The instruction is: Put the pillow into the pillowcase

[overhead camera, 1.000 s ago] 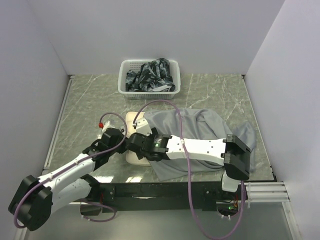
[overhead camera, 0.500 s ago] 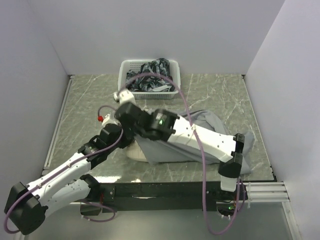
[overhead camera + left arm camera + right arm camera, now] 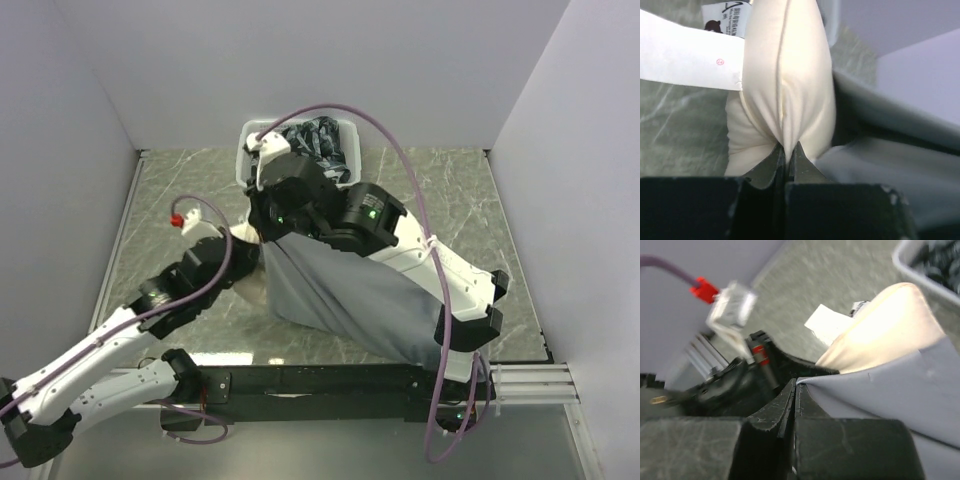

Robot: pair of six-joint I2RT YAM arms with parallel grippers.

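**Drawing the pillowcase mouth over the pillow's bare end**

Pinching the pillow (image 3: 785, 75) at its edge seam with the left fingers (image 3: 780, 159), clenched tight on a fold of cream fabric. Probably done to anchor that end and stop any sliding while pulling on the cover. Gripping the hem of the grey pillowcase (image 3: 340, 295) with the right fingers (image 3: 789, 396), likewise clamped shut on cloth. Lifting that hem above the tabletop (image 3: 180, 190), close in front of the white basket (image 3: 243, 165) of dark patterned cloth (no part of this job). Raised that way, apparently, to keep the mouth up and clear of the stuffing.

Mostly sheathed already, judging by the bulging grey. Showing only a cream end just beside the left fingers, with a white care label (image 3: 690, 60) sticking out sideways. Lying with the long axis slanted: from that bare end, at the left and farther from the bases, down to the closed end near the right arm's base. Pointing the bare end left and away, propped up on edge rather than flat in the left wrist view. Hard to tell, under the right wrist, exactly how much remains uncovered.
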